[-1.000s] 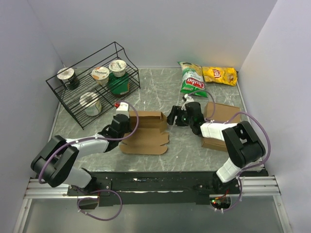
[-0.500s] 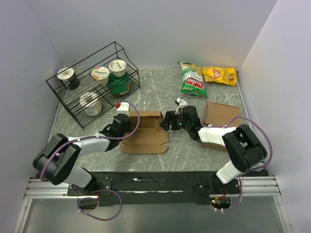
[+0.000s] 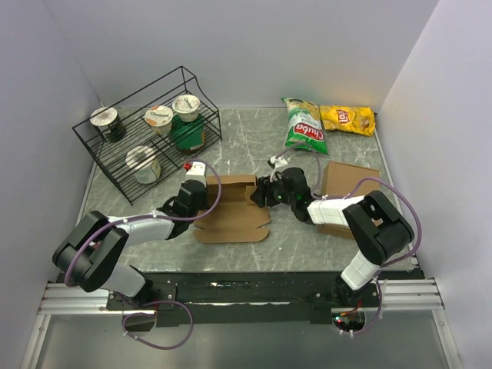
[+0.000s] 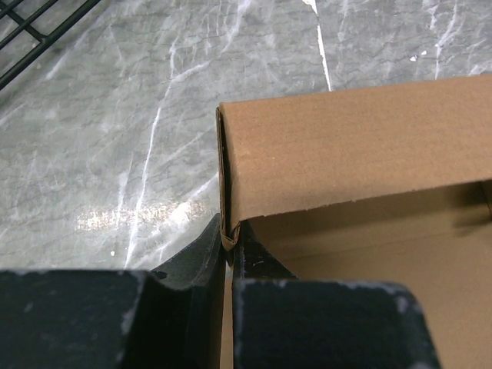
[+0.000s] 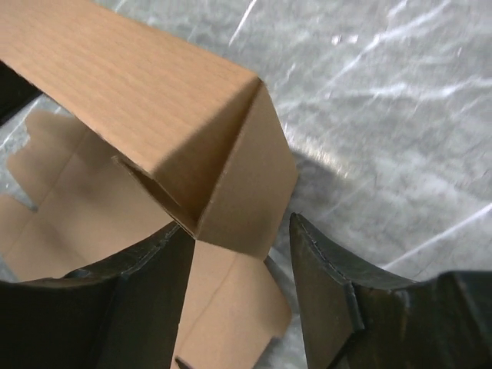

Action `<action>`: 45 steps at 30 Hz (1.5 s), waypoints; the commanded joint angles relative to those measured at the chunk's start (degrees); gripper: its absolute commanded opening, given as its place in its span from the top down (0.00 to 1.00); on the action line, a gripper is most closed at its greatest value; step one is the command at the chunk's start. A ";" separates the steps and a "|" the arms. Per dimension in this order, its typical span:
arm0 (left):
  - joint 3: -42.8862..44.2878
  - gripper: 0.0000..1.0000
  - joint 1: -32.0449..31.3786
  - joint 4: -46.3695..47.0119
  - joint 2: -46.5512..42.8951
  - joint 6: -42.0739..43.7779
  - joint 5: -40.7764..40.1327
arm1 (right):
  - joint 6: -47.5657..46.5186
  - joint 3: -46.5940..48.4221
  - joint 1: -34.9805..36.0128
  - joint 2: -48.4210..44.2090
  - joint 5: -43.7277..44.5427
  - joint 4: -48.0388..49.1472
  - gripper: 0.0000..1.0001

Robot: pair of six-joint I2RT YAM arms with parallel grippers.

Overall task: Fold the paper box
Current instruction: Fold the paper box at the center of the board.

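Hands first. Left hand (image 4: 229, 247) is clenched on the paper box (image 4: 346, 146), pinching the doubled edge at the left end of its raised wall; no change there over the last second. Right hand (image 5: 238, 231) has travelled left across the bench (image 3: 254, 138), away from the plain cardboard slab (image 3: 350, 178), and now sits at the box's right end. Its jaws have narrowed but are not closed: they straddle the upturned end flap, and one finger (image 5: 330, 284) stands clear of its outer face.

My reading: left anchors, right is about to take the end flap, so the corner fold is starting but not made.

View notes. Top camera places the box mid-bench between the two arms, back wall up, notched front panel flat; neither wrist camera shows that. Left wrist shows the pinch itself, hidden under the arm from above. Right wrist alone shows the gap beside the flap.
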 commanded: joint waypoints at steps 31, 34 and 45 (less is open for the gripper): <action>-2.39 0.99 -6.37 1.42 -0.67 -0.87 0.42 | 8.71 11.13 5.14 8.04 39.47 -3.81 0.96; -2.22 0.99 -6.81 0.98 -0.50 -1.22 -0.37 | 9.32 11.48 5.31 8.31 41.84 -5.21 0.99; -0.48 0.99 -6.90 -3.14 -4.19 4.93 14.91 | 3.00 8.32 5.75 6.64 45.82 2.49 1.00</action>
